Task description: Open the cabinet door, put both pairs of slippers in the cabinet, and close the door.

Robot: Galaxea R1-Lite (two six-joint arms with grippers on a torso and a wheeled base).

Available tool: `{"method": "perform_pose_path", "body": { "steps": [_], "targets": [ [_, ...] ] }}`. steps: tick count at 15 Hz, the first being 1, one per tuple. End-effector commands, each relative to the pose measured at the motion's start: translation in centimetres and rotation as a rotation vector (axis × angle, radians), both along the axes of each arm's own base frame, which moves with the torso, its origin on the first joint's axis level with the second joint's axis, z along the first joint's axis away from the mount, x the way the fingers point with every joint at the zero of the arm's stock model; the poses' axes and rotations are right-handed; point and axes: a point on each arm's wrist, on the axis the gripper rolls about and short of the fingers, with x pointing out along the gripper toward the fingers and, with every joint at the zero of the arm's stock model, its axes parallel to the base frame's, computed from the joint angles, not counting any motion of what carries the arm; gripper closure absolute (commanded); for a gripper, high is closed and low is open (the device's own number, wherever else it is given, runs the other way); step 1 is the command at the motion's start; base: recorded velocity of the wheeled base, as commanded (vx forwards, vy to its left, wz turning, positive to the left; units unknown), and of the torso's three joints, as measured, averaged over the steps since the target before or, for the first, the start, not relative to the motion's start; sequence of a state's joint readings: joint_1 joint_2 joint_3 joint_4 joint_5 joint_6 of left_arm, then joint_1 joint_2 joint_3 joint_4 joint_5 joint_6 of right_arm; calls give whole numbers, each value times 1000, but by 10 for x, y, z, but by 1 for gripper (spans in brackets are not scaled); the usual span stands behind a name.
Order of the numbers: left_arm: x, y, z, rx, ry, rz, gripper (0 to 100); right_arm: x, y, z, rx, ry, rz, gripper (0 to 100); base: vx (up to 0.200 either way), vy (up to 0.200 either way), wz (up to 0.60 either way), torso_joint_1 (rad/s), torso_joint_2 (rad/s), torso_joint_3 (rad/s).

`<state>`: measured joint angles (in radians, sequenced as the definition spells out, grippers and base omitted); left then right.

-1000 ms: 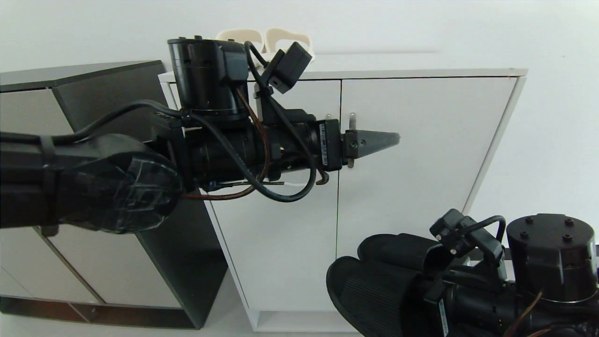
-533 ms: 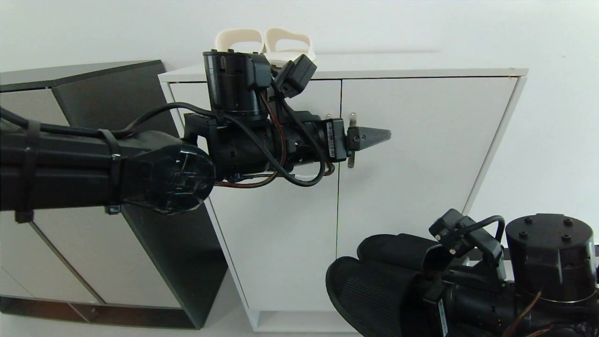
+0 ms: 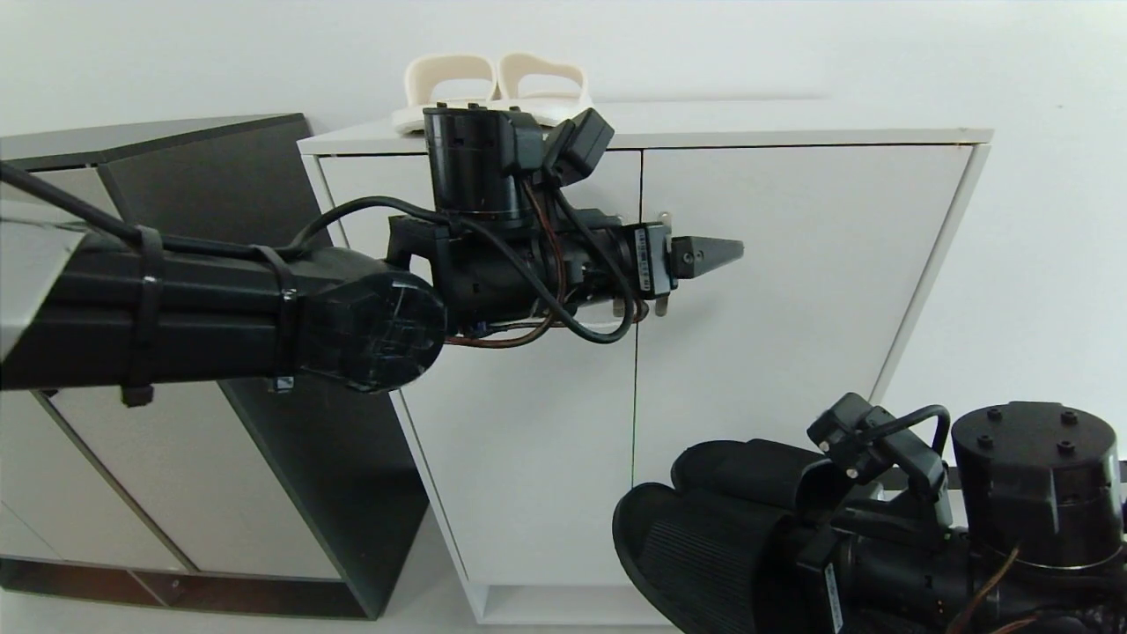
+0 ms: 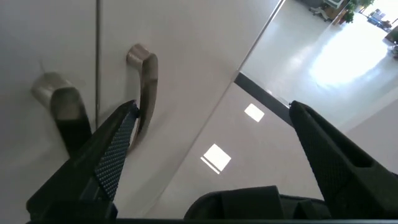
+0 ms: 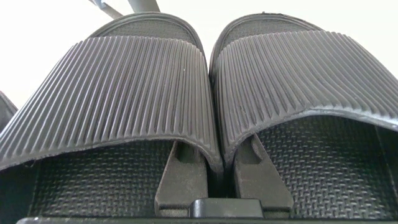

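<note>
While the right gripper (image 5: 217, 155) pinches the soft black slippers (image 5: 143, 81), the left gripper (image 4: 212, 111), fingers spread, flanks the likely rigid door handle (image 4: 147, 78); grab mid-bar.

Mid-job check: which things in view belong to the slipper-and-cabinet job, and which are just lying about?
Part of the job: white cabinet, its door handle beside the open left gripper, cream slippers on the cabinet top, black slippers held in the right gripper.
Just standing by: dark cabinet to the left of the white one.
</note>
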<state>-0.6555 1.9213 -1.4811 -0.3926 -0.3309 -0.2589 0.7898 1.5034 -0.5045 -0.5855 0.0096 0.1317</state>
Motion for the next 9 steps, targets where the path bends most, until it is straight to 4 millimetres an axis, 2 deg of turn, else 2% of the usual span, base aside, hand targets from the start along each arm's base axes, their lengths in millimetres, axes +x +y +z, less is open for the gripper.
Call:
{"method": "perform_pose_path", "body": {
  "steps": [1,2,3,6,8,9],
  "targets": [
    [8,-6,-9,11,10,3,0,0,0,-1,-2,3,1,100,0,0,0,0,0,0],
    [10,-8,-11,14,13,1,0,0,0,-1,-1,5,7,100,0,0,0,0,0,0],
    [11,-8,-12,15,16,-2,100,0,0,-1,-2,6,7,100,0,0,0,0,0,0],
    [8,-6,-13,19,24,-9,100,-2,-1,-3,-3,17,27,100,0,0,0,0,0,0],
    [-2,-3,-12,20,20,-19,100,-8,-5,-1,26,31,96,100,0,0,0,0,0,0],
    [-15,-4,-10,11,9,-37,100,-12,-7,-2,34,44,128,100,0,0,0,0,0,0]
  ]
}}
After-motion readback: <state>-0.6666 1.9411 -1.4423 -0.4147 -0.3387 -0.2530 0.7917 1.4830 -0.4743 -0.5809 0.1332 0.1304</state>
